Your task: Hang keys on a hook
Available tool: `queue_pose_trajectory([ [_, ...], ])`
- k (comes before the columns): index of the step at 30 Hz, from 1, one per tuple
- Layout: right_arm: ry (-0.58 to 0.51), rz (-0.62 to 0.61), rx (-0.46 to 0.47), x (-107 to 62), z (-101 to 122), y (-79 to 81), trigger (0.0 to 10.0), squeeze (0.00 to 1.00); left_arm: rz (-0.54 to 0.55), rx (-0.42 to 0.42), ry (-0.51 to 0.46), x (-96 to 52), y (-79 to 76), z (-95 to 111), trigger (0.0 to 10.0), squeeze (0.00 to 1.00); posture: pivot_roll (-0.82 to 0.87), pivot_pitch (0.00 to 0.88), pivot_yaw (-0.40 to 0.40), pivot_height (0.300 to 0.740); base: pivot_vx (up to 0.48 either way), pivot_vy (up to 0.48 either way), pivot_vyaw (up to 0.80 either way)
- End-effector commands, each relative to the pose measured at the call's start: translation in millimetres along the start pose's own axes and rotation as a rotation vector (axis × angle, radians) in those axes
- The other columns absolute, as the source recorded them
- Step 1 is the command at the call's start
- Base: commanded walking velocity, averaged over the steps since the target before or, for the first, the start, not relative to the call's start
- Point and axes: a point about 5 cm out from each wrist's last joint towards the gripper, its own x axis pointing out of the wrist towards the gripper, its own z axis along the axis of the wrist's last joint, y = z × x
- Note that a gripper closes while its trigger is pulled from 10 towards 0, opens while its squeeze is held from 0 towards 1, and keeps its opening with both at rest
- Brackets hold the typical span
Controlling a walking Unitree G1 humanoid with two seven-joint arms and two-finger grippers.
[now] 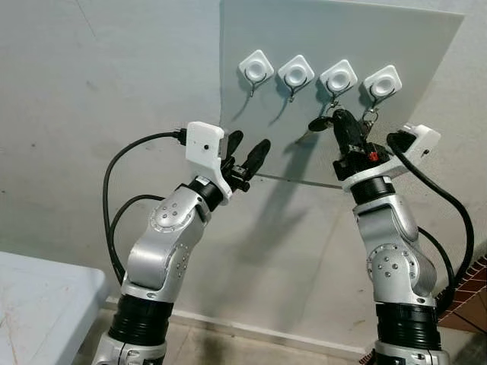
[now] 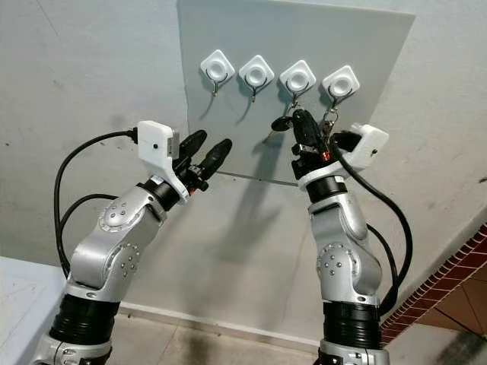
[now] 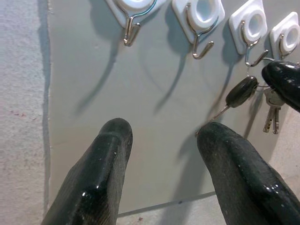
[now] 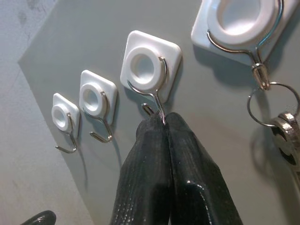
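Four white hooks are stuck in a row on a grey board (image 1: 266, 30) on the wall. My right gripper (image 1: 344, 119) is raised to the third hook (image 1: 338, 77) and shut on a key ring, its fingertips (image 4: 154, 123) pressed against the hook's wire. A black-headed key (image 1: 320, 123) dangles to the left of those fingers. Whether the ring sits over the hook is hidden. Another bunch of keys (image 4: 287, 129) hangs from the fourth hook (image 1: 382, 84). My left gripper (image 1: 249, 143) is open and holds nothing, below the first hook (image 1: 256, 68) and just off the board.
The second hook (image 1: 296, 73) is bare, like the first. A white table (image 1: 38, 304) stands at the lower left. Red brick-pattern flooring (image 2: 449, 289) shows at the lower right. Black cables (image 1: 114, 175) loop beside both arms.
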Motion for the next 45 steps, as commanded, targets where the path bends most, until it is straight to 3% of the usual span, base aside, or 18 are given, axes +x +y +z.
queue_pose_trajectory([
  [1,-0.028,0.015,-0.019,-0.9,7,1.9,10.0,0.35,-0.01,0.002,-0.017,1.7,-2.7,7,10.0,0.0,0.03,0.0,-0.038,0.74,0.0,0.0,0.0],
  [2,-0.028,0.021,-0.028,-1.9,7,2.3,10.0,1.0,-0.006,-0.001,-0.017,1.7,-2.3,7,10.0,0.0,0.03,0.0,-0.038,0.74,0.0,0.0,0.0],
  [4,-0.034,0.03,-0.04,-2.3,8,3.2,10.0,1.0,-0.001,-0.002,-0.017,1.6,-1.8,7,10.0,0.0,0.03,0.0,-0.038,0.74,0.0,0.0,0.0],
  [9,-0.038,0.055,-0.223,-3.0,7,5.7,10.0,1.0,0.016,0.004,-0.018,2.1,-0.2,7,10.0,0.0,0.03,0.0,-0.039,0.74,0.0,0.0,0.0],
  [19,0.028,0.063,-0.313,-10.3,-9,3.0,10.0,1.0,0.079,0.027,-0.013,-0.4,7.4,2,10.0,0.0,0.03,0.0,-0.041,0.74,0.0,0.0,0.0],
  [27,0.076,0.021,-0.294,-25.0,-25,-1.9,10.0,1.0,0.164,0.022,0.016,-8.2,19.4,-11,10.0,0.0,0.02,0.0,-0.034,0.74,0.0,0.0,0.0],
  [30,0.132,-0.005,-0.293,-39.7,-44,-3.0,10.0,1.0,0.206,0.019,0.065,-16.3,25.6,-28,10.0,0.0,0.02,0.0,-0.031,0.74,0.0,0.0,0.0],
  [35,0.171,-0.035,-0.281,-49.2,-56,-5.5,10.0,1.0,0.225,0.015,0.112,-23.0,28.2,-43,10.0,0.0,0.02,0.0,-0.028,0.74,0.0,0.0,0.0],
  [37,0.214,-0.068,-0.294,-60.6,-68,-11.5,10.0,1.0,0.269,0.02,0.156,-31.1,32.6,-59,10.0,0.0,0.02,0.0,-0.023,0.74,0.0,0.0,0.0],
  [45,0.226,-0.096,-0.305,-67.4,-71,-15.1,10.0,1.0,0.294,0.003,0.156,-35.1,38.2,-64,10.0,0.0,0.02,0.0,-0.02,0.74,0.0,0.0,0.0],
])
